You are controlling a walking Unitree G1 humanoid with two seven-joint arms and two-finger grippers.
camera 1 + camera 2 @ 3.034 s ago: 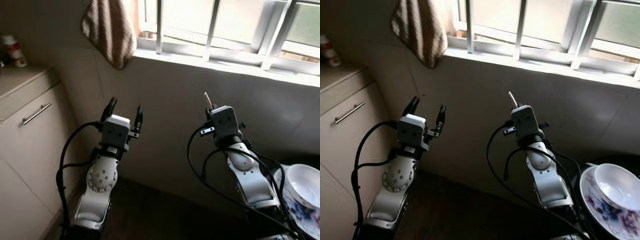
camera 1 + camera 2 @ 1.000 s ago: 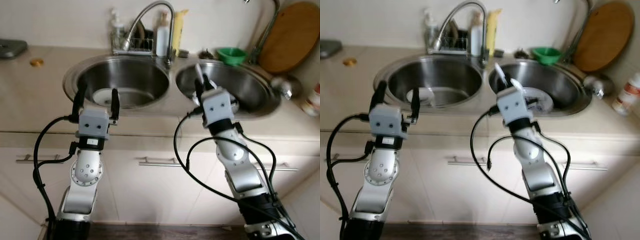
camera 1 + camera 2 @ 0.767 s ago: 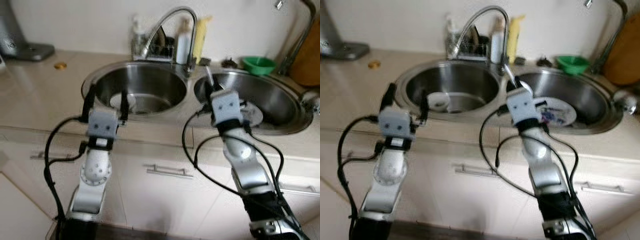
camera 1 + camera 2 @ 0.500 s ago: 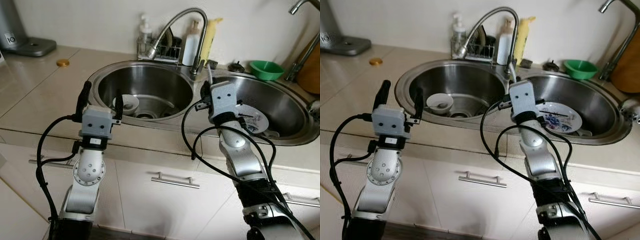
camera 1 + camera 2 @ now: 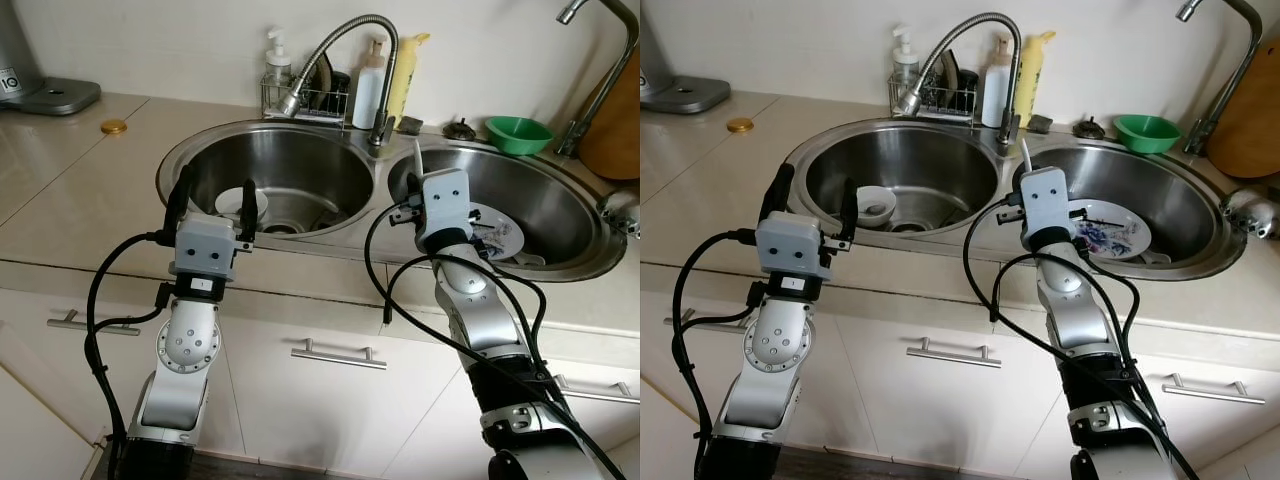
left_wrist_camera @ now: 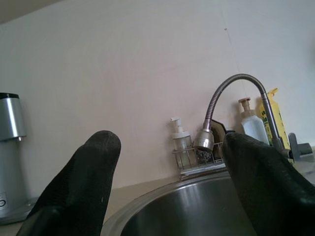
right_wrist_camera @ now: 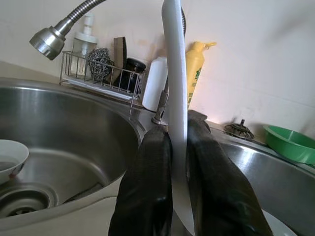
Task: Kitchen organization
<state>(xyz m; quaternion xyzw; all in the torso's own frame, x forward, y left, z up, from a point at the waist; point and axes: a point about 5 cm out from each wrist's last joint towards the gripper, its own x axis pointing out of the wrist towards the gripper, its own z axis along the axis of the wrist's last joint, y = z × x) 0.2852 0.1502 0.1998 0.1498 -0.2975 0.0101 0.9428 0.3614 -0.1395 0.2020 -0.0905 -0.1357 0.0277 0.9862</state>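
Note:
I stand before a double steel sink [image 5: 375,205]. A small white bowl [image 5: 243,203] lies in the left basin, and a floral plate [image 5: 497,235] lies in the right one. My left gripper [image 5: 215,193] is held up at the counter's front edge before the left basin, open and with nothing in it. My right gripper [image 5: 413,186] is raised before the right basin, shut on a thin white utensil handle [image 7: 174,93] that sticks straight up between its fingers [image 7: 147,162]. The utensil's lower end is hidden.
A gooseneck faucet [image 5: 345,35] arches over the divider. Behind it stand a wire rack [image 5: 305,100], a soap pump, a white bottle and a yellow bottle [image 5: 403,70]. A green bowl [image 5: 517,133] and a wooden board [image 5: 615,130] are at the back right. A grey appliance [image 5: 40,85] stands at the far left.
The camera has swung from a wall under a window to the sink and settled. Both grippers keep their poses: left open, right still shut on the white utensil.

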